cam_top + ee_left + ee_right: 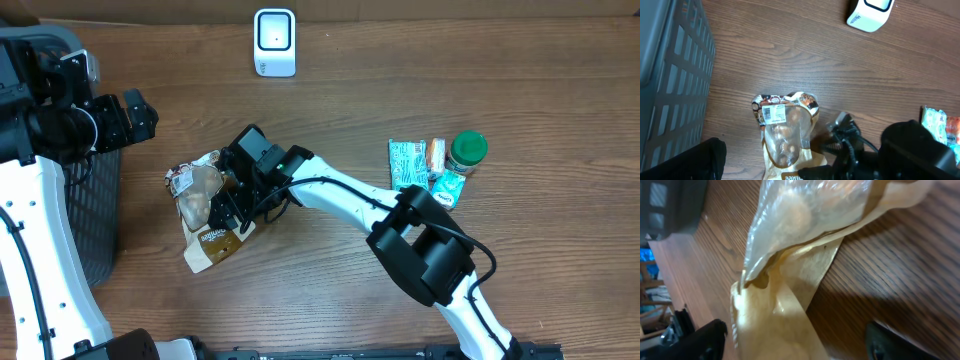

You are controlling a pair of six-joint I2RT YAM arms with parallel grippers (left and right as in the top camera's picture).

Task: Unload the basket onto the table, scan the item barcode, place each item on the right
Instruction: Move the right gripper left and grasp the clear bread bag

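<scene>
A clear and tan snack bag (pixel 205 200) lies on the wooden table left of centre. Its white barcode label (pixel 773 113) faces up at the bag's top end. My right gripper (pixel 230 205) is down at the bag's right side edge. It is open, and the tan part of the bag (pixel 790 280) lies between its wide-apart fingers (pixel 705 340). The right finger stands off the bag. My left gripper (pixel 145 115) hangs open and empty at the far left, above and left of the bag. The white scanner (pixel 274 42) stands at the back centre.
A dark mesh basket (pixel 95 200) stands at the left table edge under the left arm. Green packets (pixel 407 163) and a green-lidded jar (pixel 466 152) lie to the right. The right arm (pixel 350 195) stretches across the table's middle.
</scene>
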